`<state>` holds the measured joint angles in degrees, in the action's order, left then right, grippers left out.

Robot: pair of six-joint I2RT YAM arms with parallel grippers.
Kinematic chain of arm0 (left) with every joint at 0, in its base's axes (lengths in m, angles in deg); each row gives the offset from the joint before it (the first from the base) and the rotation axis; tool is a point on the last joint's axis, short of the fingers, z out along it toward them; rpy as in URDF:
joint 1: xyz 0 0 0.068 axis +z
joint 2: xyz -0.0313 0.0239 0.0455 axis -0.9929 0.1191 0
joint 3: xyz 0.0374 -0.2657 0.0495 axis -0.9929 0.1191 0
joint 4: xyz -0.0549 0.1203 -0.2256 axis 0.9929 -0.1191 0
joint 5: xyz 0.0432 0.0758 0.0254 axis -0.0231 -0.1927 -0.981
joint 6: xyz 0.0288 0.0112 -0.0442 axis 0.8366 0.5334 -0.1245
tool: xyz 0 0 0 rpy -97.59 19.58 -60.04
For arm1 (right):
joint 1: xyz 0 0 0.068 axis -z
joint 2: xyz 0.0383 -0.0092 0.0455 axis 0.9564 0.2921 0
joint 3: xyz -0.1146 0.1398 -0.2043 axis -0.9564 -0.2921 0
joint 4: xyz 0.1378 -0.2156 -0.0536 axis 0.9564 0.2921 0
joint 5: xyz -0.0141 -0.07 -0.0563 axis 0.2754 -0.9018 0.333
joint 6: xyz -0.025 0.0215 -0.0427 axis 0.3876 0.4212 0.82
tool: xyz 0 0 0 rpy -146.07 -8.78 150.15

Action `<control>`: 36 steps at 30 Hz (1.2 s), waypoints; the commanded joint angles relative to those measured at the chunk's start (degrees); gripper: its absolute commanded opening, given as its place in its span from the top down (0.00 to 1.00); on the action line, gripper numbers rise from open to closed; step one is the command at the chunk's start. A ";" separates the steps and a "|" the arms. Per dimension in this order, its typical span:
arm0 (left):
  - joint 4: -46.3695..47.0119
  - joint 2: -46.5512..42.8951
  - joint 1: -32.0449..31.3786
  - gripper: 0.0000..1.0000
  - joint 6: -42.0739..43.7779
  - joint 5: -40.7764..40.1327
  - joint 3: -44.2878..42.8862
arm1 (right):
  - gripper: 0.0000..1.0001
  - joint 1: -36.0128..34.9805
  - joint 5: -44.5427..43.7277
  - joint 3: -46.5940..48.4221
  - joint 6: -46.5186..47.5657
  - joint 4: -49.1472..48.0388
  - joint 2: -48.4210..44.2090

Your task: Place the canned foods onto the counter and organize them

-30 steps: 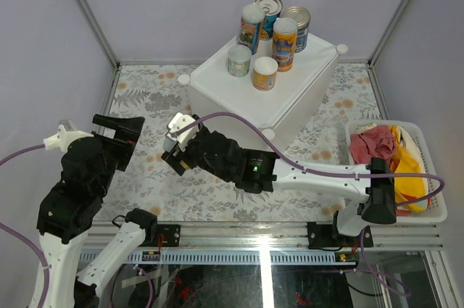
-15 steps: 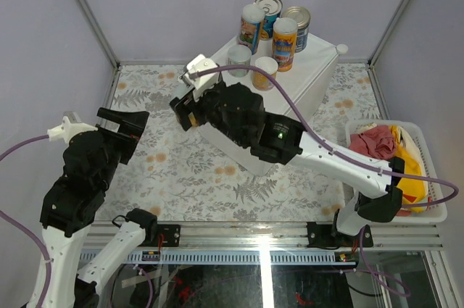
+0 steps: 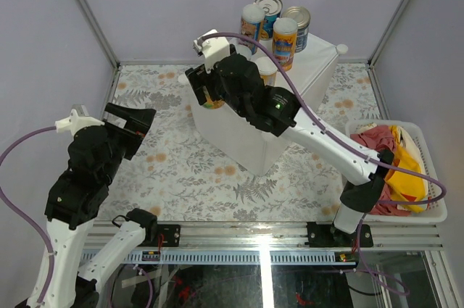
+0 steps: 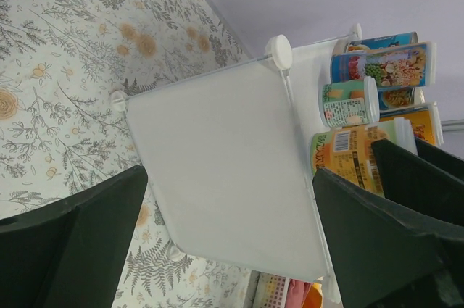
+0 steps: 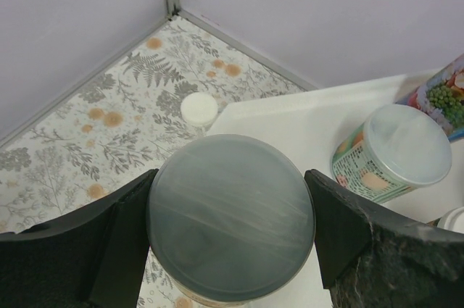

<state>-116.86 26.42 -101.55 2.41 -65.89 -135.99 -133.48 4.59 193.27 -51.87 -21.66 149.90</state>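
Right fingers (image 5: 109, 250) clamp can (image 5: 230, 217) at counter (image 5: 312, 134) corner; left fingers (image 4: 69, 250) spread, empty.

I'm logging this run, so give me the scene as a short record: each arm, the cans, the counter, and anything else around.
right gripper: jaws shut on a can, lid up, at the counter's left edge
left gripper: jaws open, empty, above the floral table
counter: white box, flat top
cans on counter: at least five, upright, grouped toward the far side
basket: holds cloths, right of the counter
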 commanded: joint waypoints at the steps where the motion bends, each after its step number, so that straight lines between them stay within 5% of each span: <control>1: 4.21 0.30 -0.33 0.02 1.82 0.67 0.62 | 1.00 2.15 -1.29 5.11 -1.53 -2.75 -1.08; 36: 4.82 1.17 -0.33 0.02 2.27 1.19 1.47 | 1.00 9.43 0.02 -3.82 -5.63 -4.35 -6.42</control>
<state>-115.28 27.54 -101.55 3.52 -65.52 -135.01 -124.54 4.79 188.42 -56.92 -19.08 147.82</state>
